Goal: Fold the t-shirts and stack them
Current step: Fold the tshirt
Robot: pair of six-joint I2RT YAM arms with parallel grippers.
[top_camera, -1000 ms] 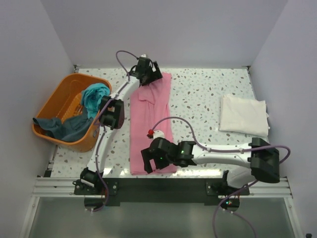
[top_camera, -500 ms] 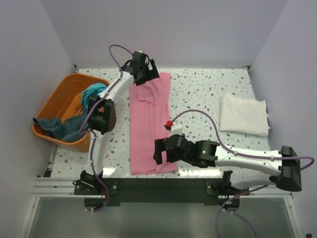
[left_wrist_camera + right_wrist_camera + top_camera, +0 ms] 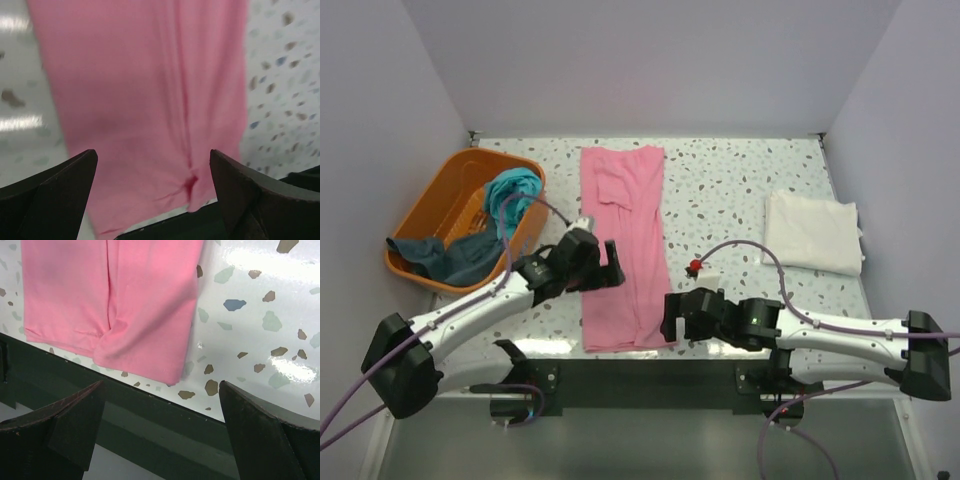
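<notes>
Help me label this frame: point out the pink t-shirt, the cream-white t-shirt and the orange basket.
pink t-shirt (image 3: pixel 638 225), top external view, its middle
cream-white t-shirt (image 3: pixel 812 232), top external view, its centre
orange basket (image 3: pixel 432 205), top external view, left wall

Left arm (image 3: pixel 470 312) and right arm (image 3: pixel 830 325) lie low, fingers (image 3: pixel 50 190) spread wide.

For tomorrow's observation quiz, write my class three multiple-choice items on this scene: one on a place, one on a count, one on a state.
1. Where is the white shirt? A in the basket; B on the table, right side; C on the pink shirt.
2. How many shirts are in the basket? A one; B two; C three.
3. The left gripper and right gripper are: A both open; B both shut; C gripping cloth.
Answers: 1 B, it lies apart, right of the pink shirt. 2 B, a teal shirt and a dark blue shirt. 3 A, jaws spread, holding nothing.
</notes>
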